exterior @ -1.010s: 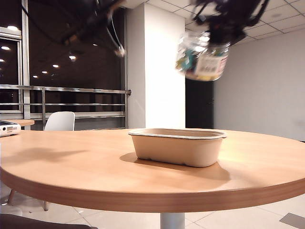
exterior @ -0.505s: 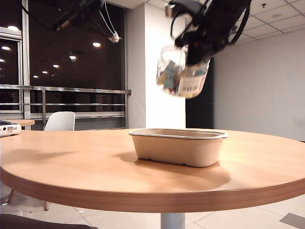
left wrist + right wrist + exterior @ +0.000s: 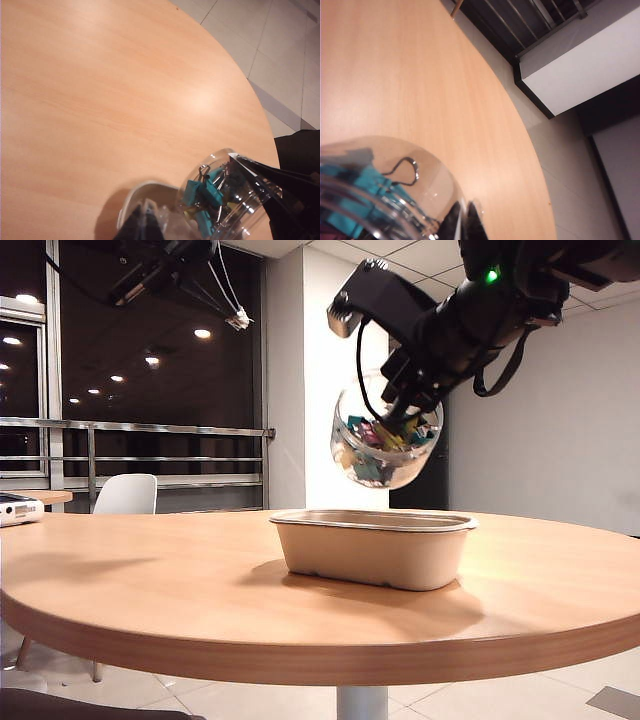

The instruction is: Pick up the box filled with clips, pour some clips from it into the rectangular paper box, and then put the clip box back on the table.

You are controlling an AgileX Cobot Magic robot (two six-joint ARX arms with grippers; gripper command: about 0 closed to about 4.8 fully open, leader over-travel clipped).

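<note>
Right gripper [image 3: 408,412] grips the jar [image 3: 385,448], jaws closed on its rim, holding it in the air directly over the tray [image 3: 372,546]. Jar is tipped, mouth not yet angled down toward the tray, the clips [image 3: 385,440] still in its bottom; none seen falling yet, and the tray's inside is hidden from this side. Left gripper [image 3: 146,222] hangs high above the table [image 3: 150,580], jaws nearly closed, kept clear of the pour. Tray sits mid-table, a wide target.
</note>
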